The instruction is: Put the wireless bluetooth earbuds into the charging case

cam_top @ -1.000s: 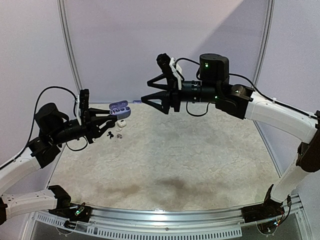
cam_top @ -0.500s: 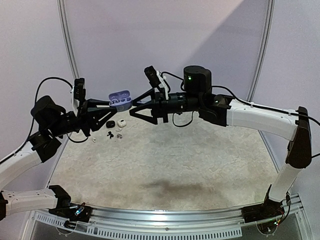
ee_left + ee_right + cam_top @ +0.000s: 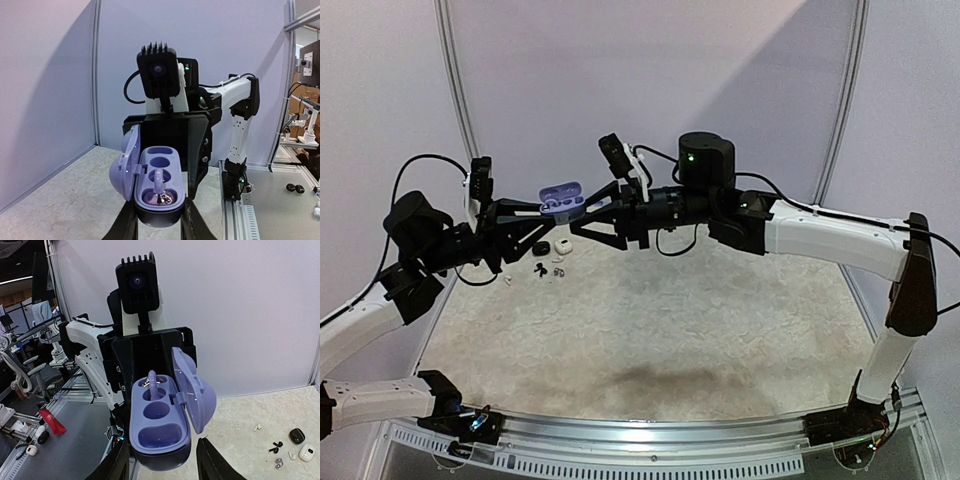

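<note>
Holding the open charging case [image 3: 157, 172] aloft, left gripper [image 3: 159, 222] was clamped on its base, one earbud [image 3: 158, 181] seated inside. Right gripper [image 3: 162, 460] flanked it, jaws apart, probably for handover. Remaining earbuds [image 3: 276, 446] lay on table [image 3: 670, 330].

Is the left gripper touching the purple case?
Touching. The left wrist view shows the left gripper clamping both sides of the purple case, holding it up.

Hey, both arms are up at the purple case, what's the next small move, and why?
Probably close the right pincer on the open purple case: its fingers flank the case, which the left pincer holds aloft with one bud seated.
</note>
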You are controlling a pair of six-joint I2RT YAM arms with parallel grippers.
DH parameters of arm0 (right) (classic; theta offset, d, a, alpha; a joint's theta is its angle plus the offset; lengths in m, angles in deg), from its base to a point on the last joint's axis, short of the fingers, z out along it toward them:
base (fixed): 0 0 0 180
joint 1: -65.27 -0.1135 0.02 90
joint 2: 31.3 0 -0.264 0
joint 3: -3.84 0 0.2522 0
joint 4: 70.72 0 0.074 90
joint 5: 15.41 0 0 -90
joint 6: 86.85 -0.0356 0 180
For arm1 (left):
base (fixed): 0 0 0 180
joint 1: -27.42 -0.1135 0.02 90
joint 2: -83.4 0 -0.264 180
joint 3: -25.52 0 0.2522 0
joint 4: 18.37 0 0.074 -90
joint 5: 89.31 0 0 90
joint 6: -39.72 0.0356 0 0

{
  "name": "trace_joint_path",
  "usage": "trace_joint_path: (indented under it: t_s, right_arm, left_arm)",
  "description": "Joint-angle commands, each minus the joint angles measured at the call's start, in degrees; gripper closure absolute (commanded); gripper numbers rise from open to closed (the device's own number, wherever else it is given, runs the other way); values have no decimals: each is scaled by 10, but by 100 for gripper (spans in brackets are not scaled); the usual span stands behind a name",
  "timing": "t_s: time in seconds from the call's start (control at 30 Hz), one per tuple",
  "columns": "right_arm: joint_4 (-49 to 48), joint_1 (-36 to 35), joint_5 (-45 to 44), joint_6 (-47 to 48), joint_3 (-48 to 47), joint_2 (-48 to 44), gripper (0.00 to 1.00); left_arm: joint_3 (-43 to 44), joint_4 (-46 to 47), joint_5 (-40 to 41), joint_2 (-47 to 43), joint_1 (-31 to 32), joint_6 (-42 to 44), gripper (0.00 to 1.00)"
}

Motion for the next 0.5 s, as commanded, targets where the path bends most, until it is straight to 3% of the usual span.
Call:
trace_joint_path:
  t_s: [0.0, 0.27, 0.47]
  right_arm:
    - [-9, -3, 7, 2, -17, 8, 53]
    - [-6, -4, 6, 4, -22, 10, 62]
    - [-6, -4, 8, 3, -25, 11, 58]
  left_arm:
    - [5, -5, -2, -3, 4, 5, 100]
    - [1, -4, -2, -2, 4, 11, 100]
    - [-1, -12, -6, -2, 4, 21, 100]
